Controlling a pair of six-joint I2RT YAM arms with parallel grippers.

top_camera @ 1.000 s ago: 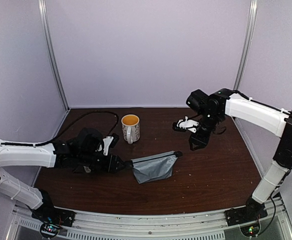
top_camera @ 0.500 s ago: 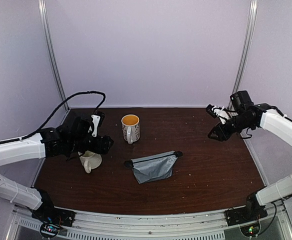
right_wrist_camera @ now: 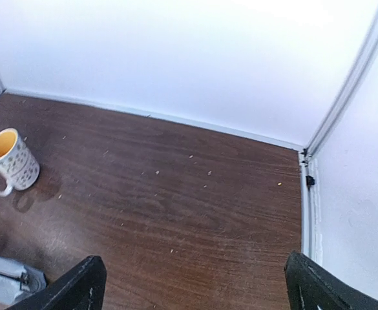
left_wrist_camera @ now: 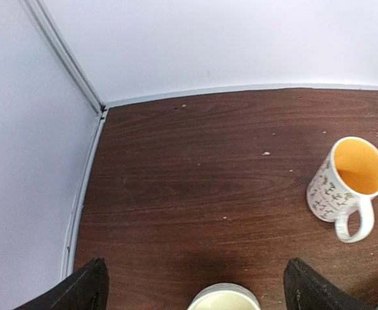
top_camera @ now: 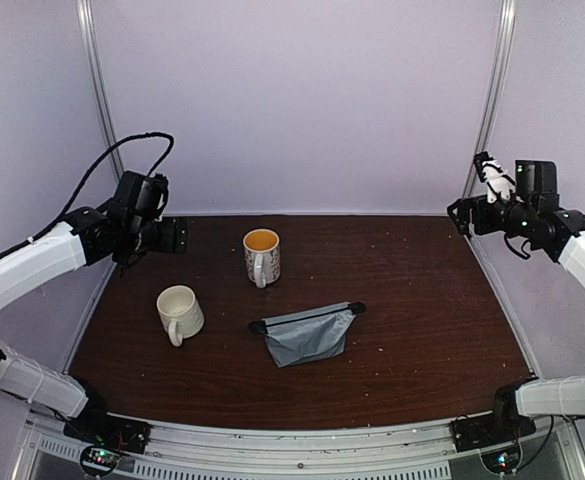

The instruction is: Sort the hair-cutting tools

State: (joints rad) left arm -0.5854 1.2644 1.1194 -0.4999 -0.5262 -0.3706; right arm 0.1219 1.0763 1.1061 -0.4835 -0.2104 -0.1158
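Dark brown table (top_camera: pixel 422 330) boxed in by pale lilac walls (top_camera: pixel 292 100). Counted on it: two mugs and one grey pouch (top_camera: pixel 309 334). Toward the far edge, left of the middle, patterned mug (top_camera: pixel 261 256), orange inside, upright; nearer the left edge, plain cream mug (top_camera: pixel 179 313), handle turned to the near edge; pouch between the middle and the near edge, apart from both mugs. Raised over the far left corner, left gripper (top_camera: pixel 177 236) spread wide, holding nothing, black cable (top_camera: pixel 122 150) looping above its arm; raised at the far right corner, right gripper (top_camera: pixel 462 213) likewise wide and empty. Only from the left wrist: fingers (left_wrist_camera: pixel 85 287) far apart, plain mug's rim low between them. Only from the right wrist: fingers (right_wrist_camera: pixel 79 284) far apart, patterned mug off to the left, one corner of the pouch. Whole pouch only from the top. Out of sight in all three views: the hair-cutting tools.
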